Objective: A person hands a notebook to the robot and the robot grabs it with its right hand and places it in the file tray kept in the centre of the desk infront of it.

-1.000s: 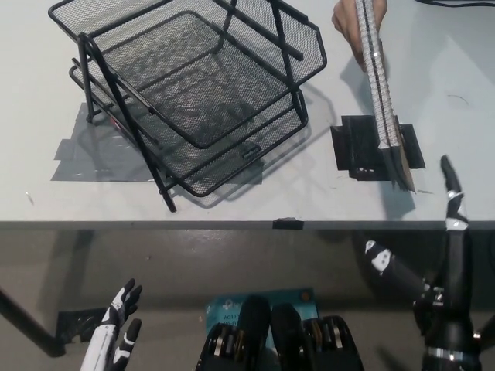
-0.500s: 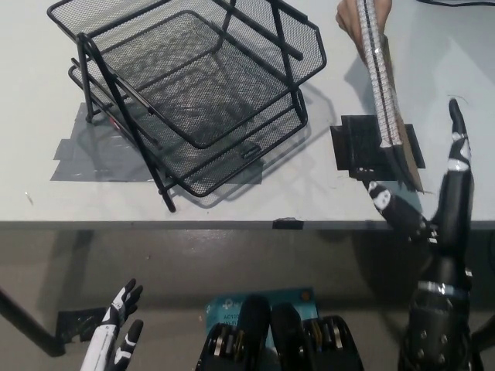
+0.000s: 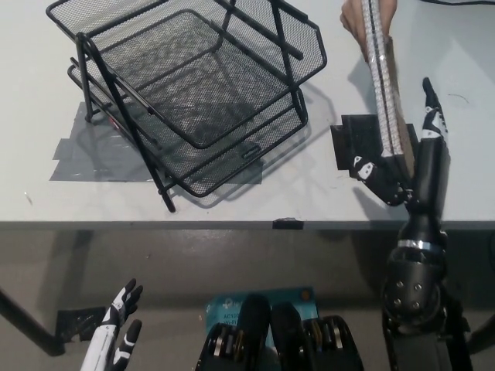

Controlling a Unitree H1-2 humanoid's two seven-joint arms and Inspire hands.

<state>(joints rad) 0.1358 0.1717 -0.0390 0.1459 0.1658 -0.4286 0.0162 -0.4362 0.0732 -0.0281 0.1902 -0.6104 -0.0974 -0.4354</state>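
Between the spread fingers of the right hand (image 3: 406,166) stood the notebook (image 3: 383,85), edge-up, gripped at its top by a person's hand (image 3: 357,19). Left of them, the tray (image 3: 186,93) sat on the pale desk (image 3: 46,193). Low at lower left hung the left hand (image 3: 116,328), fingers apart.

Nothing here can be read: the teal printed label (image 3: 259,303) low beside the robot's body carries lettering, but it is too small and half hidden.

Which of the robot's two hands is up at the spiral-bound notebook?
The black right hand, open beside the person-held spiral-bound notebook. The white left hand hangs below the desk edge, far from it.
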